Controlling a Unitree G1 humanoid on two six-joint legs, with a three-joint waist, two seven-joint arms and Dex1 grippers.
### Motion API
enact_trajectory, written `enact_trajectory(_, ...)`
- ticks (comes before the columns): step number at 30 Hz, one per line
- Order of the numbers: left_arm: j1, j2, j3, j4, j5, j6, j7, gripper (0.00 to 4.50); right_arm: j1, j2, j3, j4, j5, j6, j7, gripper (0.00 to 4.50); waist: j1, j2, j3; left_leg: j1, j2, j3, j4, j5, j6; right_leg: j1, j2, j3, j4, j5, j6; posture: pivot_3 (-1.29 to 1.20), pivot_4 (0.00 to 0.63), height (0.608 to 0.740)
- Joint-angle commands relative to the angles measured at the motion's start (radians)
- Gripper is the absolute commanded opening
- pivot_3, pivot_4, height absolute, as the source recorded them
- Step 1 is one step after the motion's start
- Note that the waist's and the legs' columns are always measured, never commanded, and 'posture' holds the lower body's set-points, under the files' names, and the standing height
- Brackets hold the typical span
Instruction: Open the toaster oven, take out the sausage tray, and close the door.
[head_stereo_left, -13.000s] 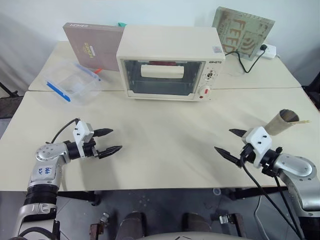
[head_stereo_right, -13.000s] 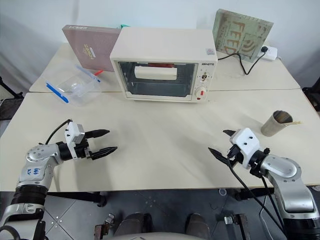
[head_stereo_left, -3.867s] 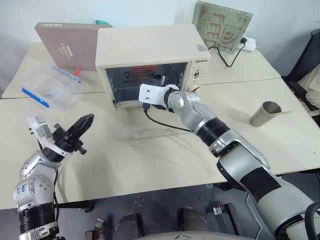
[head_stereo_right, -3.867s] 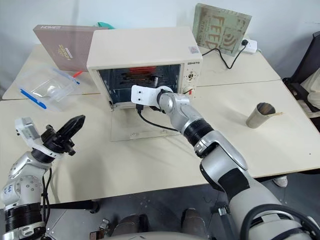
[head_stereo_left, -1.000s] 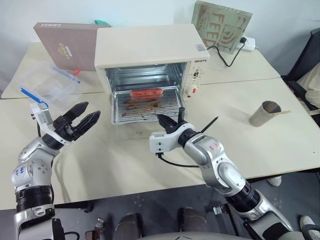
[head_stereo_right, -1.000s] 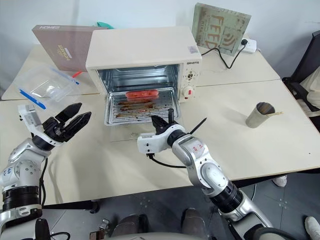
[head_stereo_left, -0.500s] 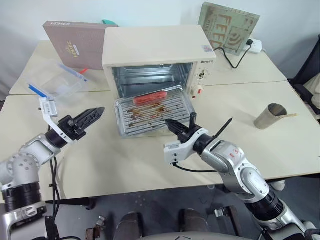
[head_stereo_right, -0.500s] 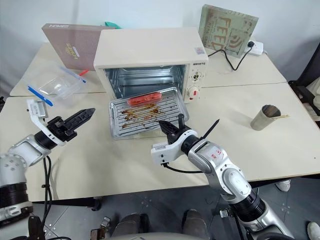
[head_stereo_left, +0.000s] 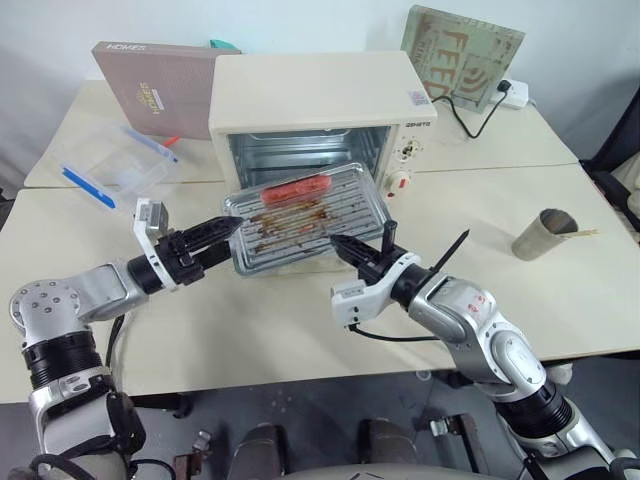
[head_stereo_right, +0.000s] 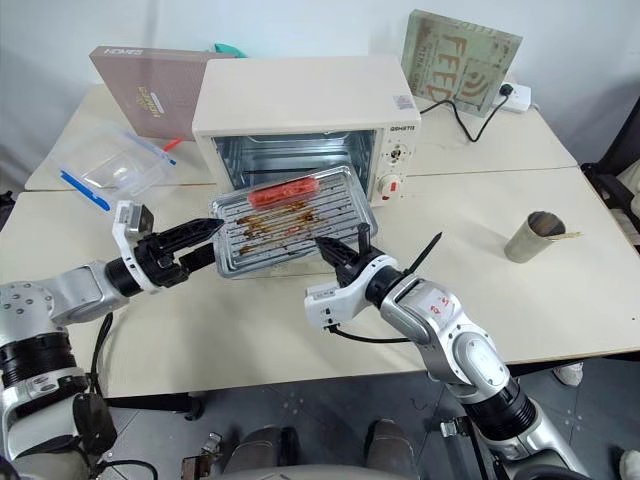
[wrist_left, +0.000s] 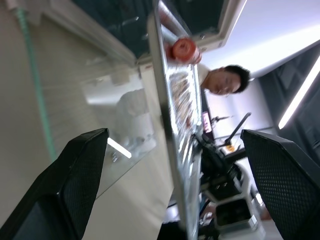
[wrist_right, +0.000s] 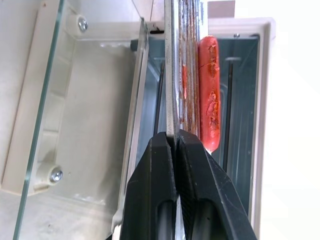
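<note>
Out in front of the toaster oven (head_stereo_left: 320, 100), whose door (wrist_right: 75, 105) lies folded down flat, the sausage tray (head_stereo_left: 305, 215) hangs above the table (head_stereo_left: 560, 200), pinched at its near edge by the right gripper (head_stereo_left: 345, 246), fingers clamped together on the rim. One red sausage (head_stereo_left: 295, 188) lies on the tray's far side. At the tray's left edge the left gripper (head_stereo_left: 222, 243) has its fingers spread wide, one above the rim and one below
</note>
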Motion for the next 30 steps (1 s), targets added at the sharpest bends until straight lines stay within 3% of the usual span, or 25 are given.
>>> enact_trajectory(1,-0.022,-0.005,0.04,0.016,-0.063,0.001,0.04,4.13,-0.01,0.006,-0.037,-0.054,0.009,-0.006,-0.009,0.0,0.0,0.0,0.0,0.0,0.0,0.0,0.0,0.0,0.0,0.0,0.0,0.0,0.0,0.0,0.0,0.0,0.15,0.74)
enact_trajectory(3,-0.03,-0.008,0.04,0.032,-0.086,0.009,0.055,3.69,-0.007,0.005,-0.038,-0.055,0.009,-0.007,-0.009,0.0,0.001,0.0,0.0,0.0,0.0,0.0,0.0,0.0,0.0,0.0,0.0,0.0,0.0,0.0,0.0,0.0,0.15,0.74)
enact_trajectory(15,-0.044,-0.03,-0.008,0.044,-0.234,0.041,0.221,0.02,0.009,0.024,-0.044,-0.063,0.058,0.008,0.013,0.0,0.003,0.0,0.0,0.0,0.0,0.0,0.001,0.0,0.0,0.001,0.0,0.001,0.0,0.0,0.0,0.0,0.15,0.74)
enact_trajectory(21,0.006,-0.007,-0.06,0.031,-0.411,-0.018,0.382,0.02,0.021,0.04,-0.051,-0.068,0.087,0.004,0.029,0.0,0.003,0.0,0.0,0.001,0.0,-0.001,0.001,0.0,0.0,0.001,0.0,0.002,0.0,0.0,0.0,0.0,0.15,0.74)
enact_trajectory(26,0.069,-0.009,-0.144,-0.023,-0.597,-0.169,0.604,0.02,0.043,0.043,-0.056,-0.093,0.13,0.006,0.069,0.0,0.003,0.0,0.0,0.001,-0.001,-0.002,0.0,0.0,0.0,0.001,0.0,0.003,0.0,0.0,0.0,0.0,0.15,0.74)
enact_trajectory(30,0.108,-0.03,-0.184,-0.095,-0.625,-0.203,0.653,0.0,0.032,0.033,-0.064,-0.082,0.158,0.001,0.087,1.13,0.005,0.0,0.0,0.001,-0.001,-0.006,0.002,0.0,0.0,0.003,0.0,0.004,0.0,0.0,0.0,0.0,0.15,0.74)
